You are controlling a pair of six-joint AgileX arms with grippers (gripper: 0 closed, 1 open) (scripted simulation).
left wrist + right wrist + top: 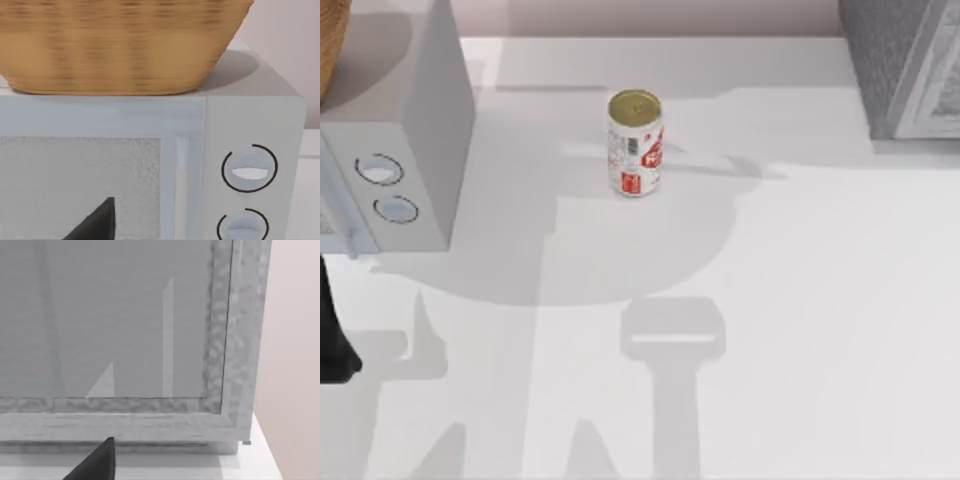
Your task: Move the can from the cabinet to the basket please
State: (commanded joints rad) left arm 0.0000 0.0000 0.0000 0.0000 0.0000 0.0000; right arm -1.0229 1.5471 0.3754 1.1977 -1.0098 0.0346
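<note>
White and red, with a dull gold top, the can [635, 145] stands upright on the pale table [800, 320], a little toward twelve o'clock from the middle and apart from everything else. The speckled dark grey cabinet [905, 65] sits at two o'clock, its framed front [125, 340] facing the right wrist camera. At ten o'clock the woven tan basket [120, 47] rests on a pale grey box [415, 150] with two round dials [249, 169]. Whether either gripper is open or closed, I cannot tell
</note>
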